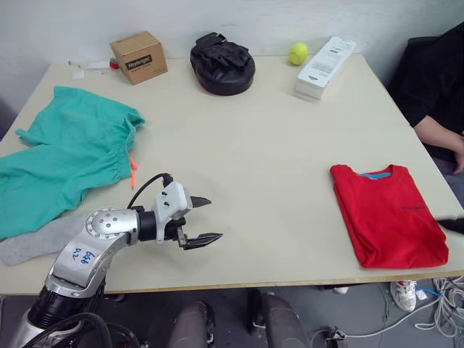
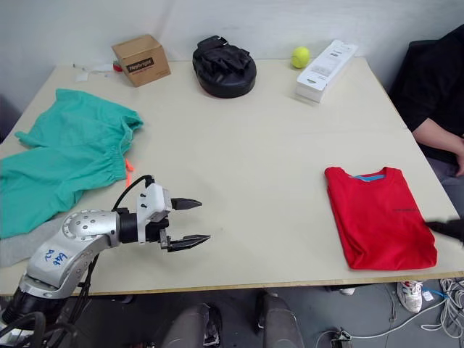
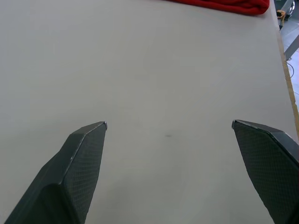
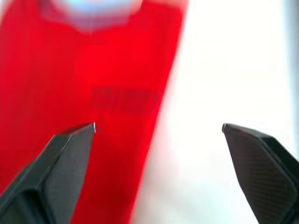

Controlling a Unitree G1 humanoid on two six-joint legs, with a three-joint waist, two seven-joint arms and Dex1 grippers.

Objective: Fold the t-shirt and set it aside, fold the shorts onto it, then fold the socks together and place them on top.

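The bright red short-sleeved t-shirt [image 1: 388, 214] lies folded into a tall rectangle near the table's front right corner, its blue-lined collar toward the far edge and its long axis running front to back. The right wrist view looks down on its dark chest print and the bare top beside it, with the right gripper [image 4: 159, 128] over the tee's edge, fingers spread wide and holding nothing; in the head views a dark tip shows at the tee's right side. Well left of the tee, the teal-green soft shorts [image 1: 65, 156] with an orange drawstring lie crumpled, a light grey sock [image 1: 32, 243] touching their near edge. Between shorts and tee, the left gripper [image 1: 203, 220] hovers over the pale beige table [image 1: 254, 152], fingers apart and empty. Behind the tee stand a white flat box [image 1: 325, 67], a yellow-green tennis ball [image 1: 298, 53], a black padded mitt [image 1: 222, 64] and a closed brown cardboard box [image 1: 138, 57]. A person's arm [image 1: 438, 134] rests just right of the tee.
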